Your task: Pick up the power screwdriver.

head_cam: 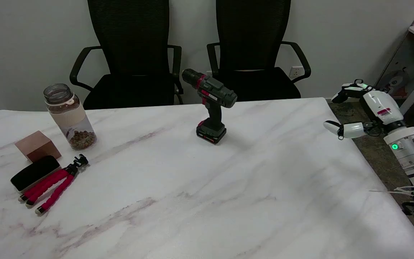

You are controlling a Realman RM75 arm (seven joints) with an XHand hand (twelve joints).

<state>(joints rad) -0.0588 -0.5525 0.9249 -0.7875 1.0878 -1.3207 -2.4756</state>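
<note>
Head view: right hand (363, 108) hangs at table's (264, 187) right edge, fingers (336, 126) spread wide, holding nothing. Power screwdriver (211, 108) stands upright on its battery base, well apart to the picture-left of the fingertips, chuck pointing away from them. Jar (69, 116), wood block (37, 145), black case (34, 172) & red tripod (50, 187) sit much farther off, at far left.

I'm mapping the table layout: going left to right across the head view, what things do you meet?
Black case → wooden block → red tripod → glass jar → power screwdriver → right hand, off the table's right edge.
</note>
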